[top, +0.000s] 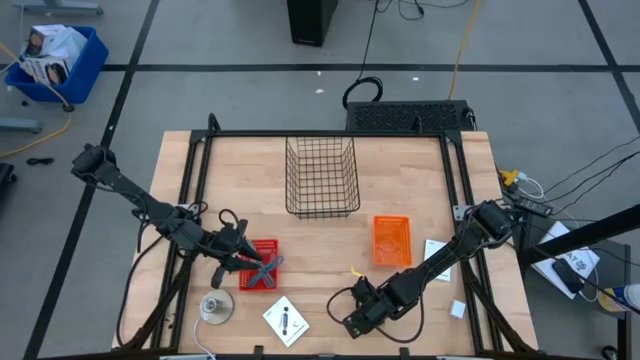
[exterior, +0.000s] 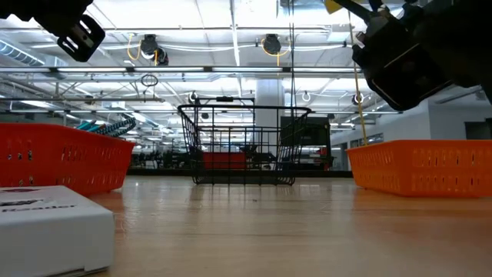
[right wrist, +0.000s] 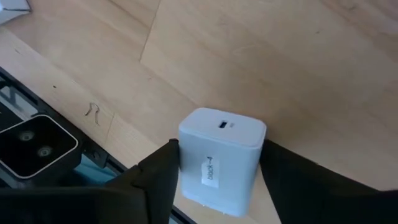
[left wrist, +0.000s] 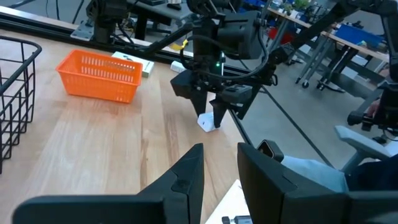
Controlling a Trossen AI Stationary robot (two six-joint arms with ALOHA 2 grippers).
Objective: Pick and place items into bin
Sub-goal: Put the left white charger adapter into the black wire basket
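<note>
Overhead, the right gripper (top: 358, 318) is low at the table's near edge, well short of the wire bin (top: 322, 177) at table centre-back; the left gripper (top: 243, 257) hovers by the red tray (top: 262, 266), w/ a card (top: 286, 320) nearby. Low view: bin (exterior: 244, 144) straight ahead, red tray left, orange tray right, nothing gripped visible. Left wrist: left fingers (left wrist: 186, 180) narrowly apart, empty; right gripper (left wrist: 214, 115) opposite sits over the white cube (left wrist: 207, 122). Right wrist: cube (right wrist: 221, 158) sits betw. both fingers (right wrist: 155, 171), upright, not yet gripped; fingers still closing. Right arm is nearer; next move likely grip and lift, then carry toward bin.
</note>
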